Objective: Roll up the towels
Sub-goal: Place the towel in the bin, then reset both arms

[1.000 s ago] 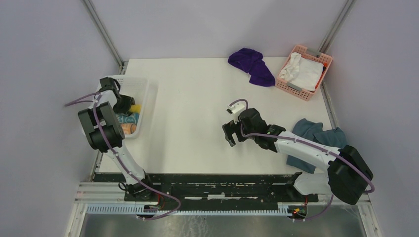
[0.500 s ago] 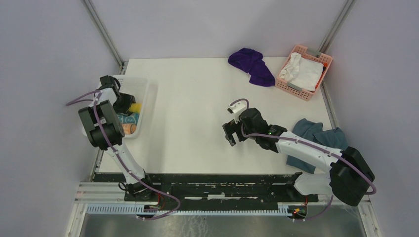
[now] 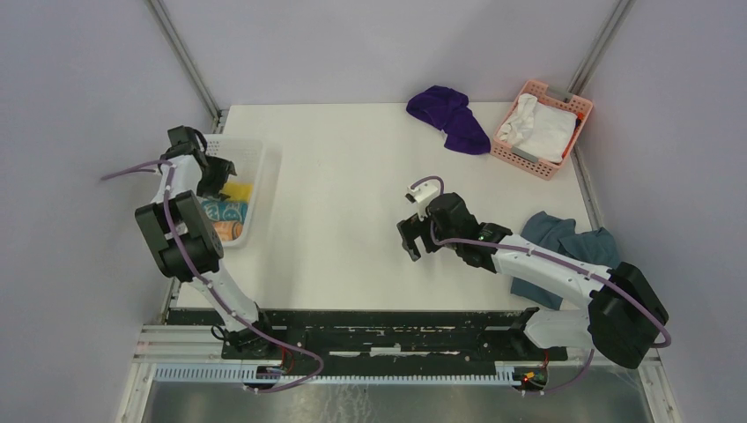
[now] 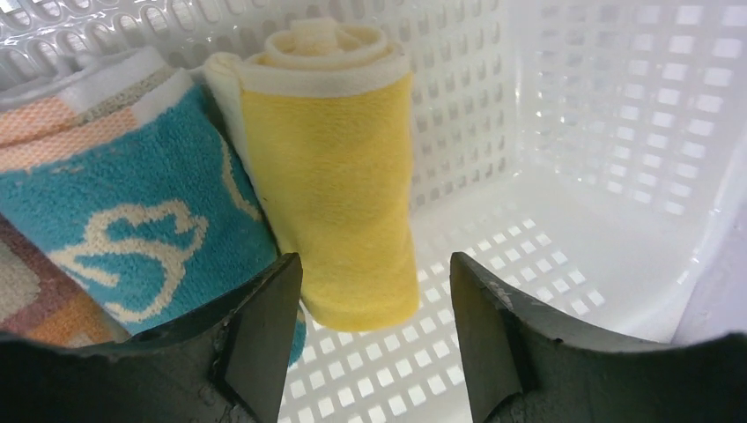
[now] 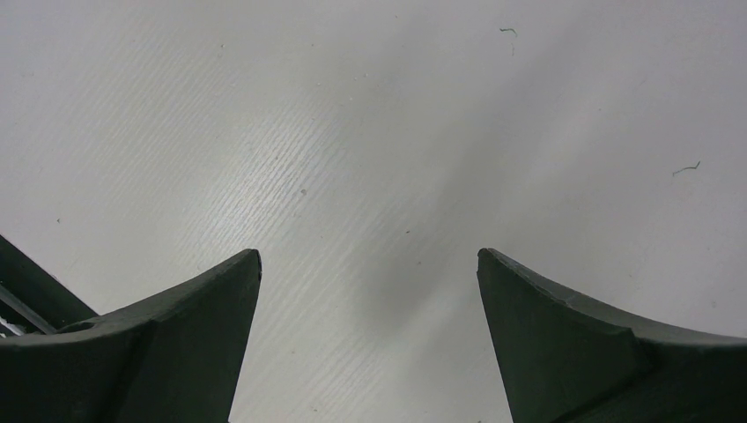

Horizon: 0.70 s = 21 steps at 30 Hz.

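Observation:
A rolled pale yellow towel (image 4: 339, 167) lies in the white basket (image 4: 617, 132) beside a rolled teal towel (image 4: 114, 220) and a peach one (image 4: 26, 123). My left gripper (image 4: 374, 291) is open just behind the yellow roll's near end, with both fingers clear of it. From above, the left gripper (image 3: 218, 172) sits over the basket (image 3: 262, 163), with the yellow (image 3: 240, 189), teal (image 3: 220, 210) and peach (image 3: 227, 231) rolls below it. A purple towel (image 3: 449, 119) lies crumpled at the table's far edge. My right gripper (image 3: 410, 238) (image 5: 370, 264) hangs open over bare table.
A pink basket (image 3: 526, 160) at the far right holds a white cloth (image 3: 542, 128). A dull blue-grey cloth (image 3: 564, 242) lies at the right edge, partly under my right arm. The white basket stands at the table's left edge.
My left gripper has opened wider and risen straight up, leaving the yellow roll in the basket. The right arm has not moved.

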Each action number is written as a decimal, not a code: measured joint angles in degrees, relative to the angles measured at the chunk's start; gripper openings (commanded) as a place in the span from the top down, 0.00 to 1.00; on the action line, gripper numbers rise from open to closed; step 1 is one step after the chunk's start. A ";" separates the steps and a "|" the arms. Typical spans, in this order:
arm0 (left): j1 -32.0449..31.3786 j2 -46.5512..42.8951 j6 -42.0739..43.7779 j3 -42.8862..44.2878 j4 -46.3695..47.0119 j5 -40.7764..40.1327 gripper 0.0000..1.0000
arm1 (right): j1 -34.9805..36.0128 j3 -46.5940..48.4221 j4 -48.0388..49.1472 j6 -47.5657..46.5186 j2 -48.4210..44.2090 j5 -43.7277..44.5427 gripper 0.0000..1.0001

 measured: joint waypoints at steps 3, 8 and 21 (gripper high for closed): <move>0.00 -2.03 0.00 -0.42 0.09 0.04 0.29 | 0.00 0.04 -0.63 0.00 -0.02 0.09 0.00; 0.00 -9.66 1.22 -6.58 0.70 0.61 0.27 | -0.02 1.25 -3.54 0.68 -0.48 3.67 0.00; -4.81 -48.22 17.88 -21.49 7.41 5.53 0.02 | -3.98 5.99 -18.10 8.44 -12.24 25.90 0.00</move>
